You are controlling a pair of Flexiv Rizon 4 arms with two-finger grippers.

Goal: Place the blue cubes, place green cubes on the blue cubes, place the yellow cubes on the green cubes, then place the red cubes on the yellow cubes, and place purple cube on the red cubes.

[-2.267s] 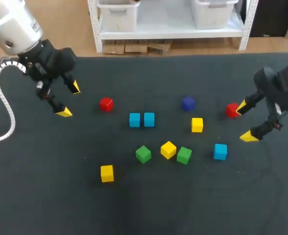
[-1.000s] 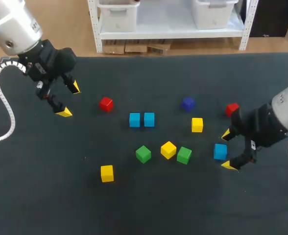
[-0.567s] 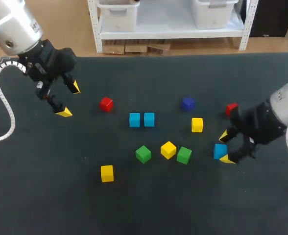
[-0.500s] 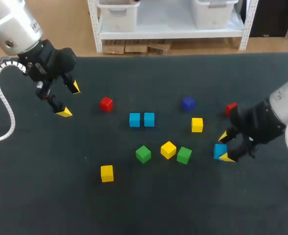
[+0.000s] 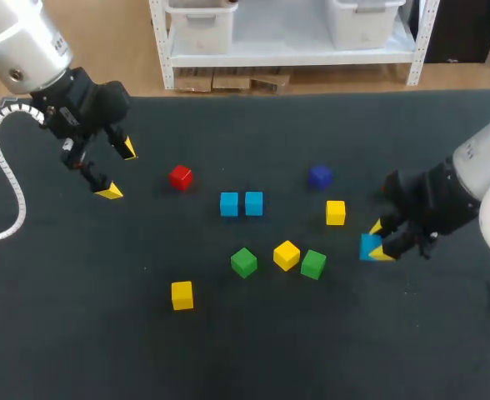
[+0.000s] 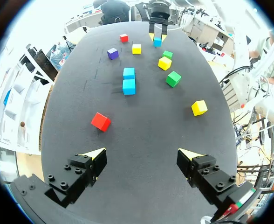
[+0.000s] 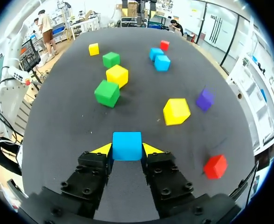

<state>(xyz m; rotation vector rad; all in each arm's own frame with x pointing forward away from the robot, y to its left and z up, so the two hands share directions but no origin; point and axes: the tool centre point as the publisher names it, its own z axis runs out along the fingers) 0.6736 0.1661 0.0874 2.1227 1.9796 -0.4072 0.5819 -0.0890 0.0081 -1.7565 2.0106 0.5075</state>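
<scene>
- Right gripper (image 5: 380,241) low over the right side of the black table (image 5: 253,358), fingers closed in on a blue cube (image 5: 367,247), one yellow tip on each of two opposite sides.
- In the right wrist view, that blue cube (image 7: 126,145) squarely between the tips of the right gripper (image 7: 126,150), gripped from both sides, opening no wider than the cube itself. Not possible to tell whether resting on the table or raised off it.
- Left gripper (image 5: 118,170) at the far left of the table, fingers spread wide, nothing between them. Same wide, empty spread of the left gripper (image 6: 143,156) in the left wrist view.
- Pair of blue cubes (image 5: 231,204) side by side near the middle of the table, touching or very nearly so.
- Red cube (image 5: 180,177) to the left of the pair, between it and the left gripper.
- Purple cube (image 5: 319,176) to the right of the pair and a little farther back.
- Yellow cube (image 5: 335,212) just in front of the purple cube, near the held blue cube.
- Closer to the front: green cube (image 5: 244,262), second yellow cube (image 5: 286,255) and second green cube (image 5: 313,264) in a loose row, the last two close together.
- Third yellow cube (image 5: 182,295) alone at the front left, well apart from the rest.
- Second red cube (image 7: 215,166) beside the right gripper in the right wrist view, hidden behind the right arm (image 5: 470,179) in the head view.
</scene>
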